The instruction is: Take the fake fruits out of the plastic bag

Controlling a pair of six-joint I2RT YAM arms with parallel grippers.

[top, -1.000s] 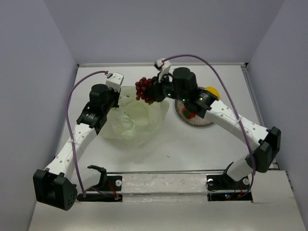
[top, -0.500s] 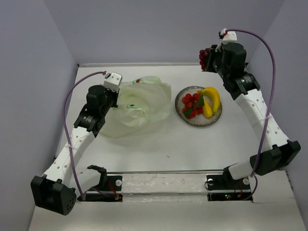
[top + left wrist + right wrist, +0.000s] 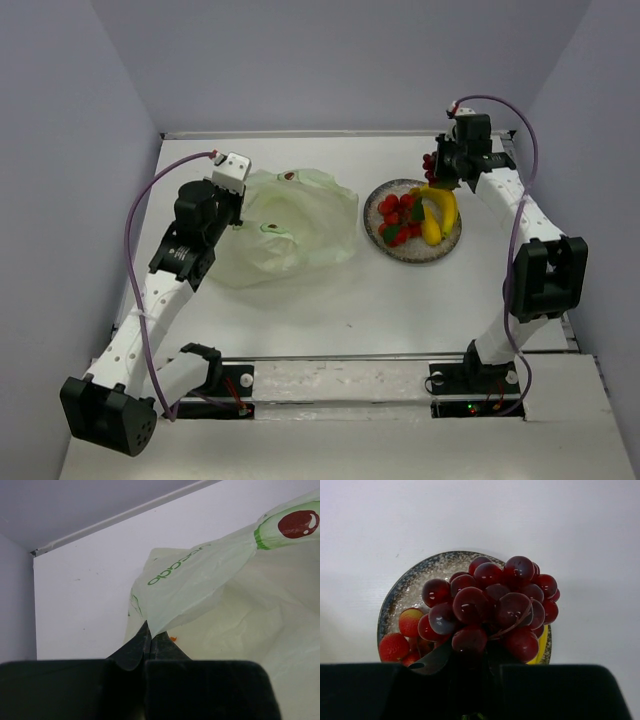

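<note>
Right wrist: banana (image 3: 543,647) (mostly behind grapes (image 3: 490,605))

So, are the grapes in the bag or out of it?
Out. The right gripper holds the grape bunch near the plate, apart from the plastic bag.

In the right wrist view the grapes (image 3: 492,610) cover the middle of the plate (image 3: 407,587) and nearly all of the banana (image 3: 544,639). Only a yellow sliver of it shows at four o'clock of the bunch. The right gripper (image 3: 470,652) has its fingertips buried among the grapes, and its black body cuts off the berries (image 3: 395,646) at seven o'clock. In the left wrist view the bag (image 3: 210,575) runs off the edge at three o'clock, and its inside cannot be seen. An orange speck (image 3: 172,639) at three o'clock of the left gripper (image 3: 149,636) is too small to tell. From above, both grippers' fingers are hidden or too small to make out.
</note>
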